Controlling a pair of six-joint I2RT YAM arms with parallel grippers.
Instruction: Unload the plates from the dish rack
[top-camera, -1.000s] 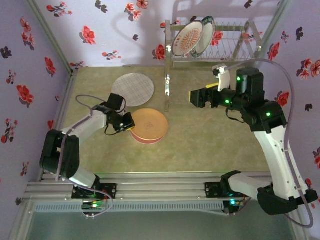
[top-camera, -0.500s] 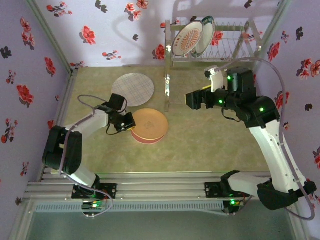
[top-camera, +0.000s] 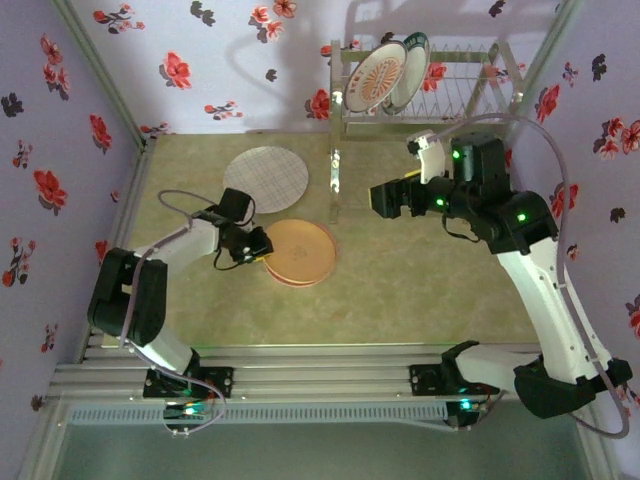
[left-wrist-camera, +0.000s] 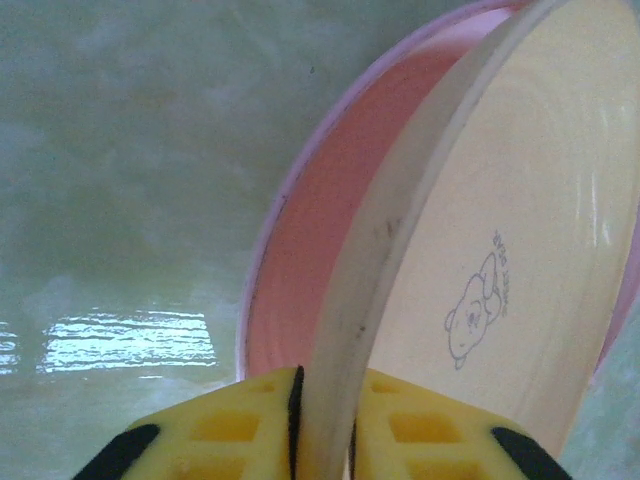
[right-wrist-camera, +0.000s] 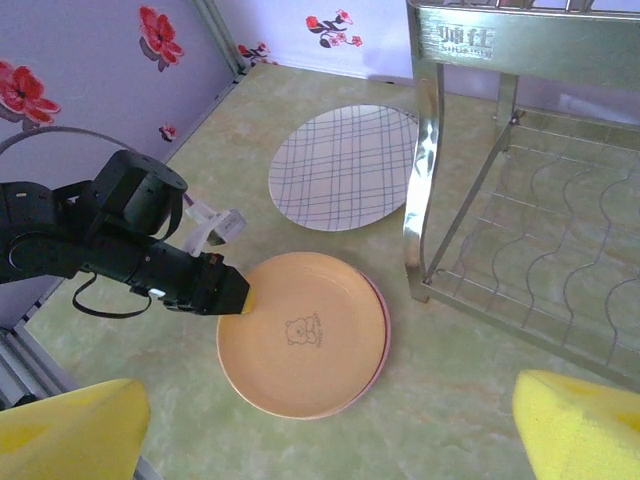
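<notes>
A yellow-orange plate (top-camera: 300, 252) with a small bear print is tilted over a pink plate (left-wrist-camera: 310, 230) on the table. My left gripper (top-camera: 262, 250) is at its left rim. The rim runs between the yellow pads (left-wrist-camera: 240, 425), and a thin dark gap shows on each side, so the jaws stand slightly open. My right gripper (top-camera: 384, 198) hovers wide open and empty, in front of the dish rack (top-camera: 420, 122). Two plates stand in the rack: one white with an orange pattern (top-camera: 378, 77) and one teal-rimmed (top-camera: 413, 70). A checked plate (top-camera: 266, 179) lies flat at the back left.
The rack's front leg (right-wrist-camera: 422, 200) stands just right of the stacked plates (right-wrist-camera: 305, 335). Flowered walls close the table at the back and both sides. Bare green tabletop (top-camera: 420, 290) spreads under the right arm.
The yellow-orange plate, held tilted a second ago, is still tilted over the pink one. The left jaws have eased apart. The right arm has shifted a little to the left.
</notes>
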